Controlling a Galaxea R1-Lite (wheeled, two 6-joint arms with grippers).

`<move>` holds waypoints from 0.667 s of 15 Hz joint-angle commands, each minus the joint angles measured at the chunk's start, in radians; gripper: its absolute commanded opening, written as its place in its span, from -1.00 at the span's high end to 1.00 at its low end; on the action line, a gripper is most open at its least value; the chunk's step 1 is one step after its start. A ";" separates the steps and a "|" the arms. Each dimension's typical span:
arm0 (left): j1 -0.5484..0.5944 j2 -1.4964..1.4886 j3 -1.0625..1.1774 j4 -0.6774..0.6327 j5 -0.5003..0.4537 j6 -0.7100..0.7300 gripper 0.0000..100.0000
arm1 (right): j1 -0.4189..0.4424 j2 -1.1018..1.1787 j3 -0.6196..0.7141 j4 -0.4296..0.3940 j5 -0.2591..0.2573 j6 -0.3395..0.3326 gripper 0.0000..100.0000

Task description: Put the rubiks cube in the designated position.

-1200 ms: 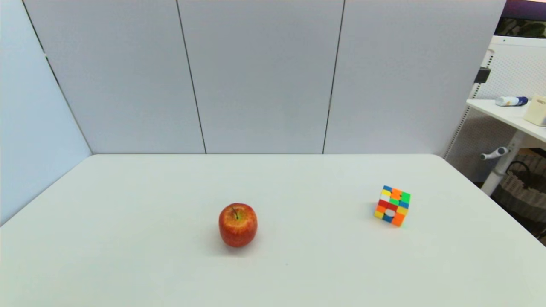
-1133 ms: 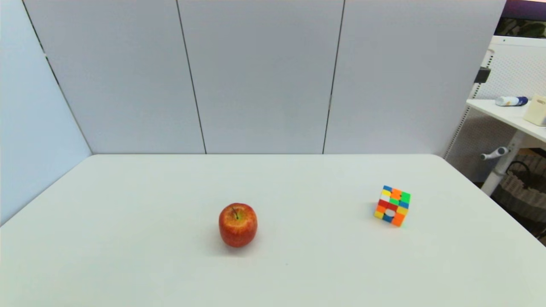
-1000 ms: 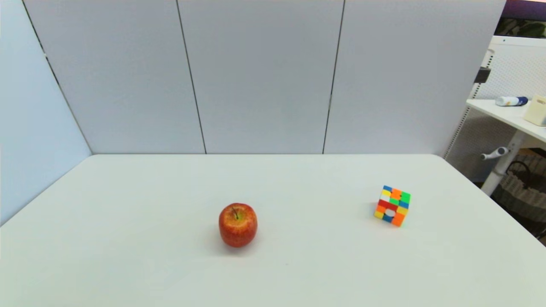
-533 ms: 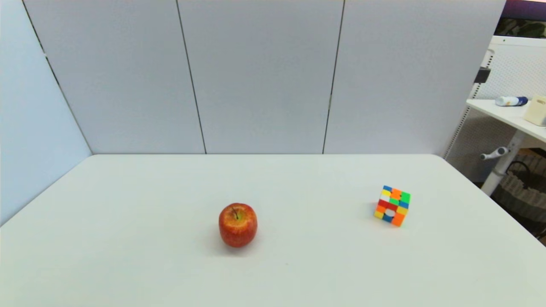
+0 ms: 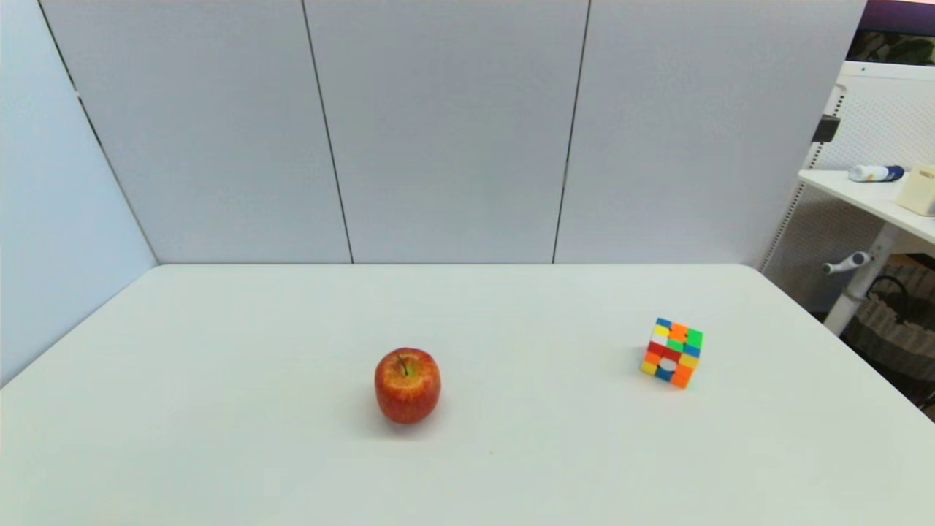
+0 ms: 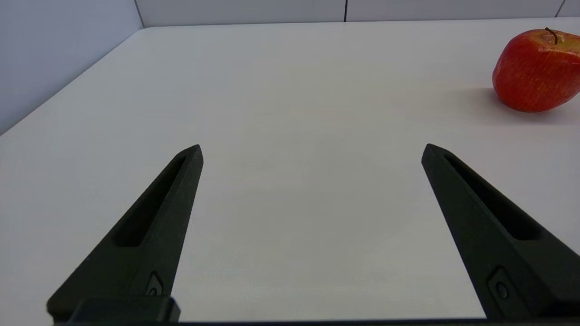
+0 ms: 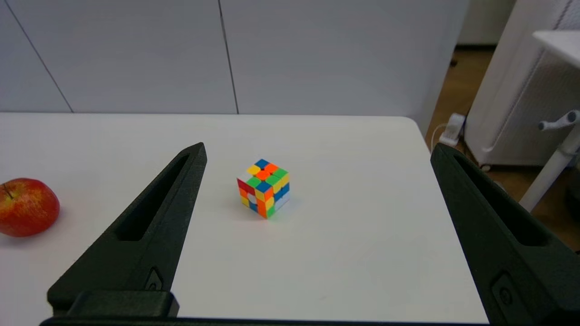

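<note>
The rubiks cube [image 5: 673, 353] sits on the right part of the white table [image 5: 511, 307], one corner turned toward me. It also appears in the right wrist view as the rubiks cube [image 7: 263, 187], well ahead of my right gripper [image 7: 317, 149], which is open and empty above the near table edge. My left gripper [image 6: 311, 149] is open and empty too, low over bare tabletop at the near left. Neither arm shows in the head view. The designated position has no mark of its own that I can see.
A red-yellow apple [image 5: 407, 385] stands near the table's middle, left of the cube; it shows as the apple [image 6: 535, 70] and the apple [image 7: 27, 207] in the wrist views. Grey panels wall the back and left. Another desk [image 5: 876, 197] stands beyond the right edge.
</note>
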 commanded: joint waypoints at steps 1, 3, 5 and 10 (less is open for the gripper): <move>0.000 0.000 0.000 0.000 0.000 -0.003 -1.00 | 0.135 0.472 -0.374 0.117 0.002 0.002 -1.00; 0.000 0.000 0.000 0.000 0.000 -0.001 -1.00 | 0.188 0.647 -0.514 0.117 0.006 -0.003 -1.00; 0.000 0.000 0.000 0.000 0.000 -0.003 -1.00 | 0.219 0.796 -0.609 0.119 0.019 -0.006 -1.00; 0.000 0.000 0.000 0.000 0.000 -0.003 -1.00 | 0.224 1.049 -0.687 0.122 0.086 -0.083 -1.00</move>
